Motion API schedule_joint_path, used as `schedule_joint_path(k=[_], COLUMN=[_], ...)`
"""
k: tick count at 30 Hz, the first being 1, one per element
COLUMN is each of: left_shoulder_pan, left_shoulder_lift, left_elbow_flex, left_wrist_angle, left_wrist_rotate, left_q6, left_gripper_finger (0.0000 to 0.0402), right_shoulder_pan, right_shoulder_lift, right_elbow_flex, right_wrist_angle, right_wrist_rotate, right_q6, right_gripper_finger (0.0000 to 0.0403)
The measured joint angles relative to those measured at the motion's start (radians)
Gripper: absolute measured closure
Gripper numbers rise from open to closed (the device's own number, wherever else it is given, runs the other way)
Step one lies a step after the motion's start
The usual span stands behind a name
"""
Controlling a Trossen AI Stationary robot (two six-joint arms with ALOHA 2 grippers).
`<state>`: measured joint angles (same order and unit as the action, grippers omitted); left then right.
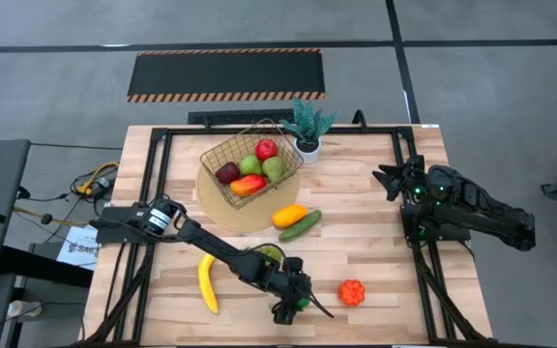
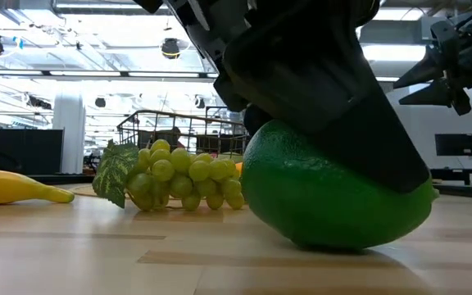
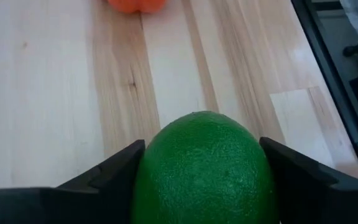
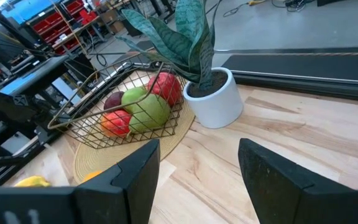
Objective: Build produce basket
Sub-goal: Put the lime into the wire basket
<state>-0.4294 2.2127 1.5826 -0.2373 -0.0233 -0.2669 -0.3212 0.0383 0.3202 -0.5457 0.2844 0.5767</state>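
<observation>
Gripping a round green fruit (image 3: 205,168) between its two dark fingers (image 3: 114,177), the left pincer (image 1: 291,302) presses it onto the worktop (image 1: 385,242) close to the near edge, about midway along. An orange piece (image 1: 352,292) lies just beside it toward the right edge. Green grapes (image 2: 183,182) sit behind the held fruit, partly under the left arm, and a yellow banana (image 1: 206,282) lies toward the near left corner. The gold wire basket (image 1: 222,155) rests on a round tan mat (image 1: 249,215) near the far edge, holding a red apple (image 1: 266,148), a green pear (image 1: 274,168), a dark purple piece (image 1: 227,172) and a mango (image 1: 248,184). A cucumber (image 1: 301,224) and a yellow-orange piece (image 1: 289,215) lie at the mat's rim. A potted plant (image 1: 307,126) stands beside the basket. The right pincer (image 1: 392,182) hangs released above the right edge.
</observation>
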Motion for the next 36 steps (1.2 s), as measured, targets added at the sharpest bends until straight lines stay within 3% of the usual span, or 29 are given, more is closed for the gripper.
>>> schedule_joint_path(k=[7,14,26,36], left_shoulder_pan=[0.016,0.089,0.278,0.483], left_shoulder_lift=[-0.036,-0.146,-0.480,-0.574], left_elbow_flex=[0.021,0.081,0.100,0.099], left_wrist_angle=[-0.036,-0.203,-0.515,-0.687], left_wrist_rotate=[-0.017,-0.054,-0.333,-0.384], left_q6=[-0.086,-0.072,0.033,0.013], left_gripper_finger=[0.0119,0.0136,0.0115,0.0114], right_shoulder_pan=[0.000,0.000,-0.003,-0.002], right_shoulder_lift=[0.000,0.000,0.000,0.000], right_elbow_flex=[0.000,0.000,0.000,0.000], right_wrist_angle=[0.000,0.001,0.001,0.005], right_wrist_rotate=[0.000,0.000,0.003,0.007], right_q6=[0.009,0.025,0.024,0.015], right_gripper_finger=[0.0163,0.0163,0.0163,0.0163])
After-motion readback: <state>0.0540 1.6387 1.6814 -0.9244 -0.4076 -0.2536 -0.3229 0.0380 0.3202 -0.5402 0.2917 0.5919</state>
